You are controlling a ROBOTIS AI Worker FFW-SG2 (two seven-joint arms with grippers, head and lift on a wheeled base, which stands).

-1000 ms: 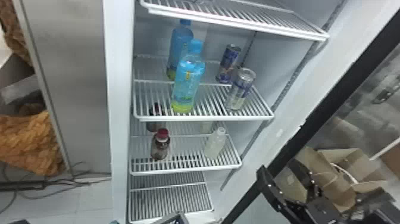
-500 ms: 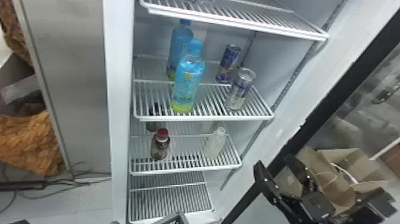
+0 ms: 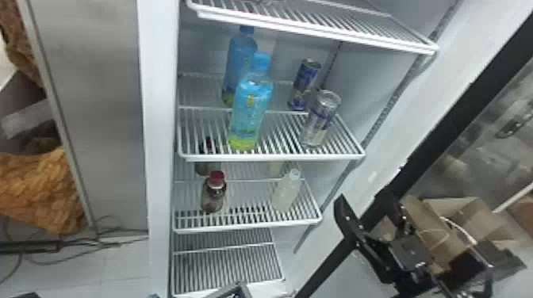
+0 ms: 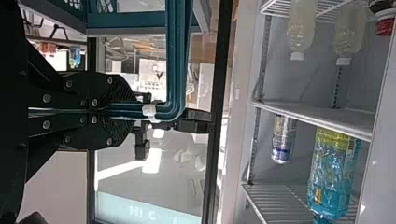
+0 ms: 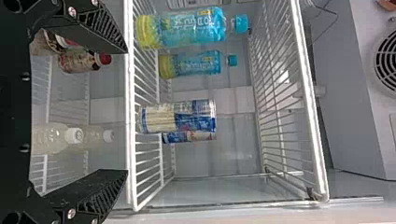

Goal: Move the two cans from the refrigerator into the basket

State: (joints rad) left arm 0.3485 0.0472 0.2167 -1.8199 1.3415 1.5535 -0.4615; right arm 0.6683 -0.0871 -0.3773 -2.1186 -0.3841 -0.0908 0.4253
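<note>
Two cans stand upright on the upper-middle refrigerator shelf: the front can [image 3: 320, 119] near its right front, the other can [image 3: 304, 84] behind it. Lower right, outside the shelves, is my right gripper [image 3: 361, 197]. In the right wrist view my right gripper [image 5: 127, 111] is open, nothing between its fingers; the front can [image 5: 177, 116] lies beyond the gap and partly hides the rear can [image 5: 189, 136]. My left gripper [image 4: 133, 111] is shut on the teal handle [image 4: 175, 60] of the basket [image 4: 126, 21]. The handle hides parts of the fingertips.
Two blue bottles [image 3: 252, 109] stand left of the cans. Dark red-capped bottles [image 3: 214, 196] and pale bottles [image 3: 286, 192] occupy the shelf below. The white shelf edge [image 3: 273, 157] runs under the cans, another shelf [image 3: 317, 29] above. The black-framed door [image 3: 444, 130] angles along the right.
My right gripper has moved up and slightly left in the head view, closer to the shelf with the cans. The cans and bottles have kept their places.
</note>
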